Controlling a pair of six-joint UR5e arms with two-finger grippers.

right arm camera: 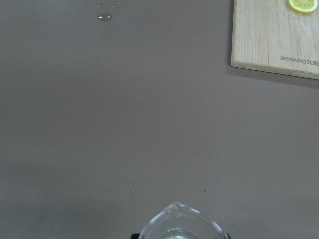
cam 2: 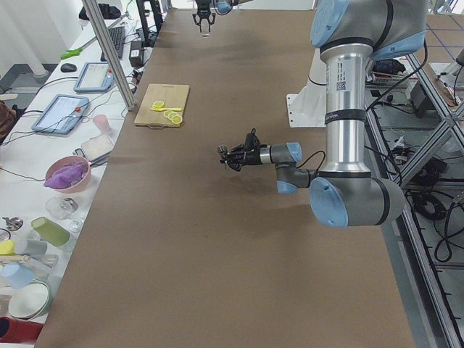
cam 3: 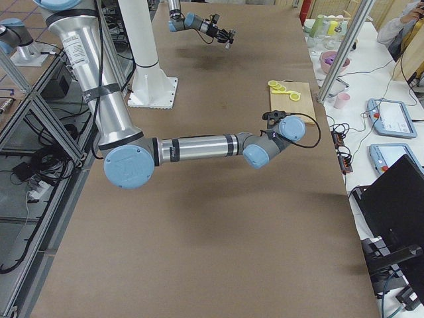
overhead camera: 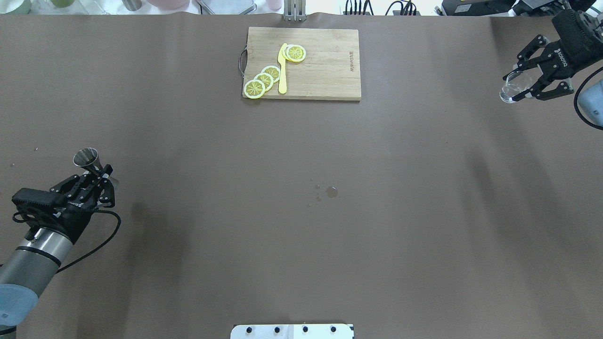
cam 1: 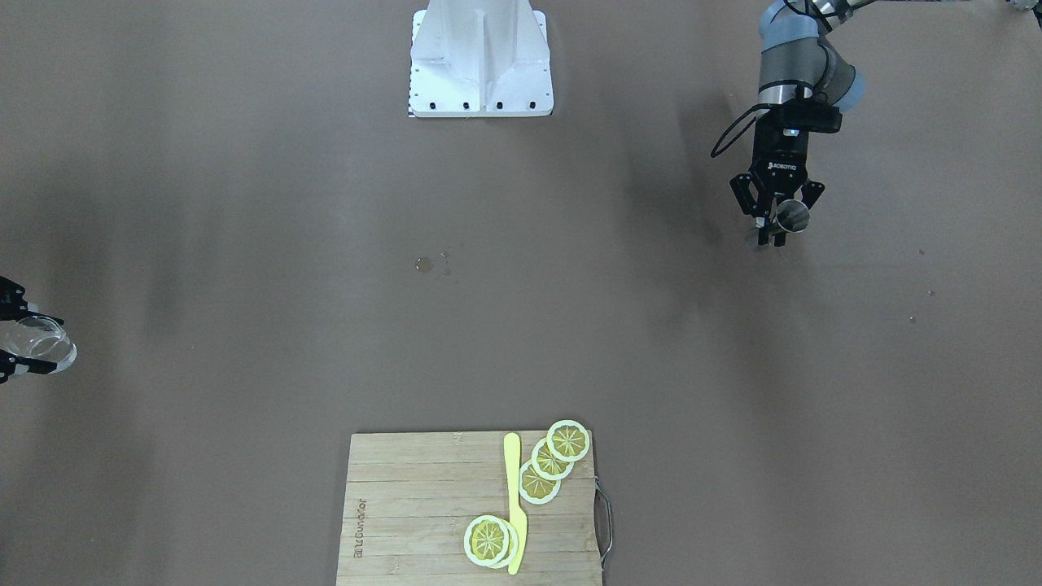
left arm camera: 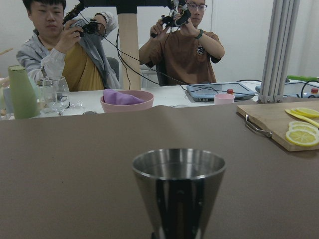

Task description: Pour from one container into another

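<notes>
My left fingers (overhead camera: 107, 170) are closed low on the steel jigger (overhead camera: 86, 157), keeping it upright and mouth-up at the left edge of the overhead view, ready to be filled. My right fingers (overhead camera: 546, 89) clamp the glass cup (overhead camera: 511, 89) at the upper right. That is well apart across the surface (overhead camera: 301, 235), I judge so nothing spills early.

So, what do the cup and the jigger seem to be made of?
The cup looks like clear glass, smooth; the table shows through it, though clear plastic is possible. The jigger looks like grey polished steel; its cone shows bright streaky reflections.
</notes>
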